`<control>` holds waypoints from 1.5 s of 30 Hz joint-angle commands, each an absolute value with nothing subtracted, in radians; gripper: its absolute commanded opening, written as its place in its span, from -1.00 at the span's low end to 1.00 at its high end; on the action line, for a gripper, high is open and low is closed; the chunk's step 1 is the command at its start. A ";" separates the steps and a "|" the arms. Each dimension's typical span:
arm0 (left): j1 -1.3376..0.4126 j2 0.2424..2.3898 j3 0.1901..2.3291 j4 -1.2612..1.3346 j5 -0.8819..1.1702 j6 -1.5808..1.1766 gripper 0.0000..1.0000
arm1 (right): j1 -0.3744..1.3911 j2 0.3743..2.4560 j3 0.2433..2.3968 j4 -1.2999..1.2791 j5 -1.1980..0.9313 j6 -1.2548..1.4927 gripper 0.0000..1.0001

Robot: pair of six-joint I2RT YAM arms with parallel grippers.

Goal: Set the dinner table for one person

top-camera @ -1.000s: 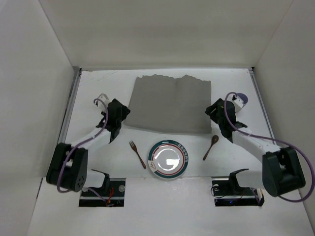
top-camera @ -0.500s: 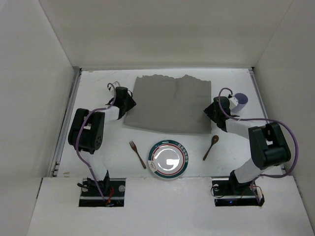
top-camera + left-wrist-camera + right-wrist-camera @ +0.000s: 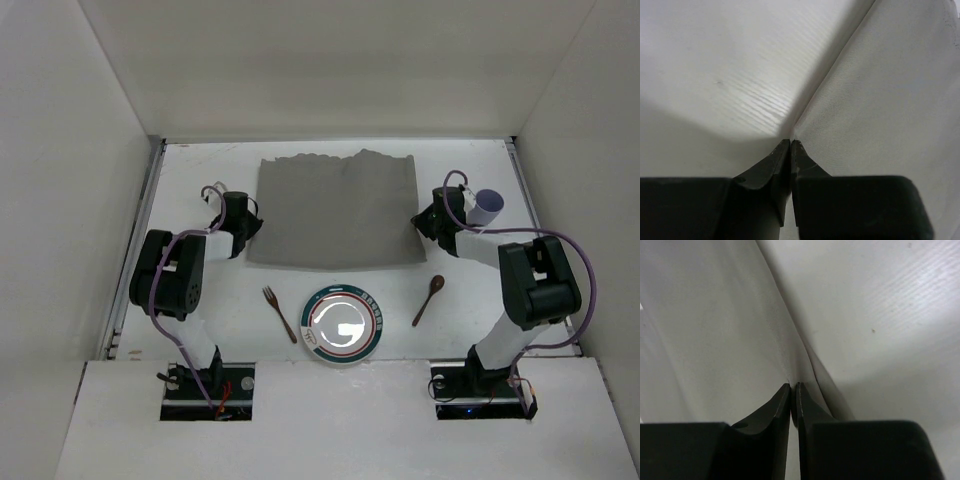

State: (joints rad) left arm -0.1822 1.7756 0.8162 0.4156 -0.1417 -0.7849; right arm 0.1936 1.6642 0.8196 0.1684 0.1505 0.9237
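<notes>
**Two-handed grip on the placemat, seen from above and from both wrists.**

The dinner table (image 3: 200,170), a large plain white surface with thin metal side edges, carries everything. The grey rectangular cloth (image 3: 335,210) lies on its far half, midway between the left and right edges, with its far hem slightly wavy.

The step in hand appears to be seizing the cloth at both sides in order to shift or spread it. It would go best with both sides raised together and kept level. Even tension across the fabric should stop it sagging or creasing.

The round white plate with a green and red rim (image 3: 345,325) sits toward the near edge, just clear of the cloth's near hem. A low-dragged hem could catch it. The pale lavender cup (image 3: 487,205) stands just beside the right wrist and could be knocked.

The dark wooden fork (image 3: 280,313) lies to the left of the plate and the dark wooden spoon (image 3: 430,298) to its right.

The left gripper (image 3: 790,145) is clenched, its tips pinching the cloth's left hem near the near corner. The right gripper (image 3: 793,387) is likewise closed, nipping a raised fold of the right hem.
</notes>
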 commanded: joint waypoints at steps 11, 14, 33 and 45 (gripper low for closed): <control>-0.174 1.833 0.948 0.399 -0.195 -0.813 -0.87 | 0.114 1.687 0.908 0.193 0.129 0.963 -0.79; -0.176 1.815 0.927 0.396 -0.199 -0.822 -0.82 | 0.102 1.680 0.885 0.202 0.147 0.968 -0.65; -0.400 1.495 0.698 0.370 -0.276 -0.827 -0.38 | 0.330 1.468 0.684 0.316 0.138 0.900 -0.71; -0.304 1.585 0.549 0.465 -0.219 -0.896 -0.44 | 0.337 1.502 0.578 0.265 0.166 0.979 -0.74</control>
